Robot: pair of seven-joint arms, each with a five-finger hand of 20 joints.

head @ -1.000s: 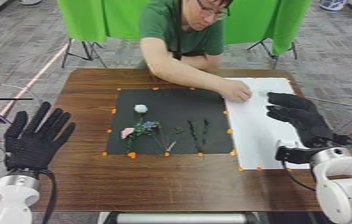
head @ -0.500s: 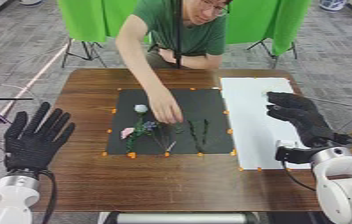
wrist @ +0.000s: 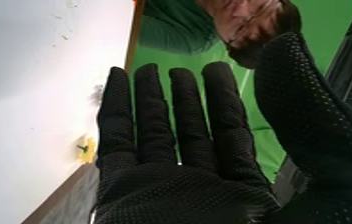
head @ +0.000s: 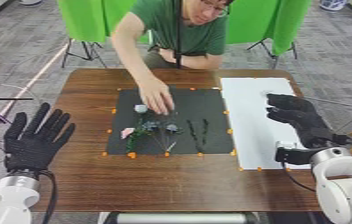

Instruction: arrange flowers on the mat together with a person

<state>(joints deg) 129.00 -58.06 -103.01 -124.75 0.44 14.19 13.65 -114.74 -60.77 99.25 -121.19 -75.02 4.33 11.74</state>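
- Two blue flowers (head: 172, 128) are seen mid-mat, well inside the borders of the black mat (head: 210, 102), just beside the person's hand (head: 156, 99).
- White flower (head: 140, 108) and pink flower (head: 127, 132) are placed toward the mat's left border; green stems (head: 204, 132) lie nearer its right border.
- Left hand (head: 32, 145) is held spread, grasping nothing, across the table's left edge, apart from the mat.
- Right hand (head: 299, 117) is held straight-fingered, gripping nothing, over the white sheet's (head: 248, 115) right edge.
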